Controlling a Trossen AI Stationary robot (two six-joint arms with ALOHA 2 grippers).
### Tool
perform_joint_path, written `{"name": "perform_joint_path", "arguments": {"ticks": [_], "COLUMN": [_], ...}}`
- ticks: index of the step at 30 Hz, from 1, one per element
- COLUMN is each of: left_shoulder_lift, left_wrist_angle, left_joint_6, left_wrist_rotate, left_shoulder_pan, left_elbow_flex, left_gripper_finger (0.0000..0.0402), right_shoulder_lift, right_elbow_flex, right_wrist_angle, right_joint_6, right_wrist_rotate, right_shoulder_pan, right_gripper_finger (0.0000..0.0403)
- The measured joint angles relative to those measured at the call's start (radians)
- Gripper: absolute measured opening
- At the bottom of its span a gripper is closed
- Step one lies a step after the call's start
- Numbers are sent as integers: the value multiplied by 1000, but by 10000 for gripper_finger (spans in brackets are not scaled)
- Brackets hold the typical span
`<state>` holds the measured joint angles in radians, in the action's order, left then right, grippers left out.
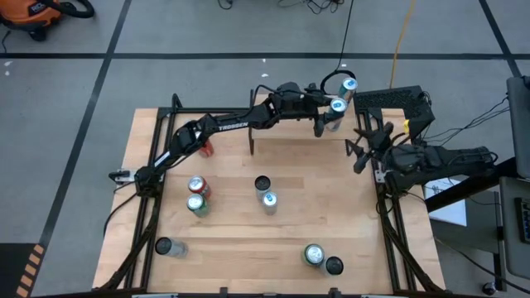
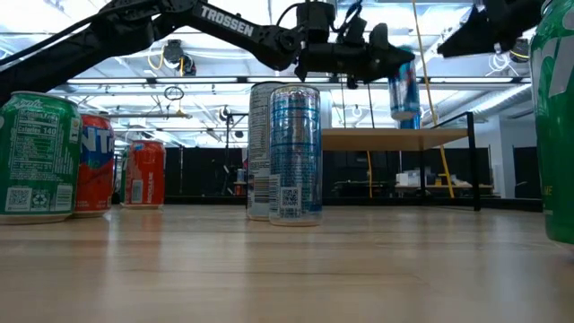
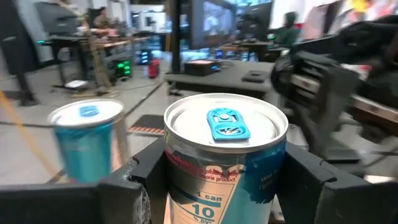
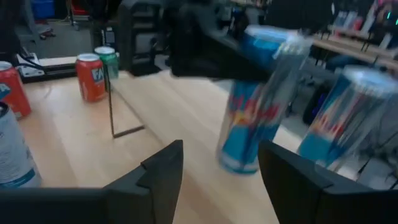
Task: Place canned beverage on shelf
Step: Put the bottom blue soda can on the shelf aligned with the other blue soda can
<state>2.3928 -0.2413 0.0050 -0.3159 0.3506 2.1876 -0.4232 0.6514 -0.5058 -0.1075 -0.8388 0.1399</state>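
Observation:
My left gripper (image 1: 331, 112) reaches level across to the table's far right and is shut on a blue canned beverage (image 2: 404, 88), just above the shelf (image 2: 395, 137), a light wood plank on thin black legs. The held can (image 3: 224, 155) fills the left wrist view. Another blue can (image 1: 348, 83) stands beside it at the far right; it also shows in the wrist views (image 3: 87, 140) (image 4: 339, 118). My right gripper (image 1: 362, 147) hovers open at the table's right side, nothing between its fingers (image 4: 221, 180). My left gripper pinches the can's side wall just under the top rim (image 3: 186, 165) between its two fingers, one on each side. The fingers come level from the table's left. The can hangs nearly upright, a little tilted, its bottom (image 4: 239, 163) slightly clear of the shelf top.
Several cans stand on the tabletop: red ones (image 1: 199, 186) (image 1: 205, 147), a green one (image 1: 197, 204), two at the middle (image 1: 265, 192), one near left (image 1: 163, 246), two near right (image 1: 321, 258). A black shelf leg (image 1: 251, 145) stands mid-table.

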Motion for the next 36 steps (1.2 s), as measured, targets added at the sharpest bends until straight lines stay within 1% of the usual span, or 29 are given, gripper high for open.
{"name": "perform_joint_path", "arguments": {"ticks": [3,8,13,14,18,22,27,30,36], "left_shoulder_lift": [0,0,0,0,0,0,-1,-1,-3], "left_wrist_angle": [-28,-39,-53,-58,-96,-102,-101,-100,-88], "left_joint_6": [-26,-26,-26,-26,-25,-17,-17,-18,-16], "left_wrist_rotate": [-47,-107,-129,-130,-130,-123,-97,-80,-64], "left_shoulder_pan": [-7,-31,-72,-81,-116,-140,-149,-149,-145], "left_elbow_flex": [0,0,0,0,0,0,0,0,0], "left_gripper_finger": [213,212,213,213,212,212,212,212,212], "right_shoulder_lift": [2,46,79,78,58,40,31,31,32], "right_elbow_flex": [37,56,56,56,40,19,17,17,17], "right_wrist_angle": [-7,-56,-52,-52,-27,42,69,69,69], "right_joint_6": [66,71,14,2,-10,-5,-1,0,11], "right_wrist_rotate": [1,10,146,161,166,217,214,213,213], "right_shoulder_pan": [-3,-3,-4,-4,-4,-4,-4,-4,-4], "right_gripper_finger": [208,249,289,294,301,300,293,270,199]}}
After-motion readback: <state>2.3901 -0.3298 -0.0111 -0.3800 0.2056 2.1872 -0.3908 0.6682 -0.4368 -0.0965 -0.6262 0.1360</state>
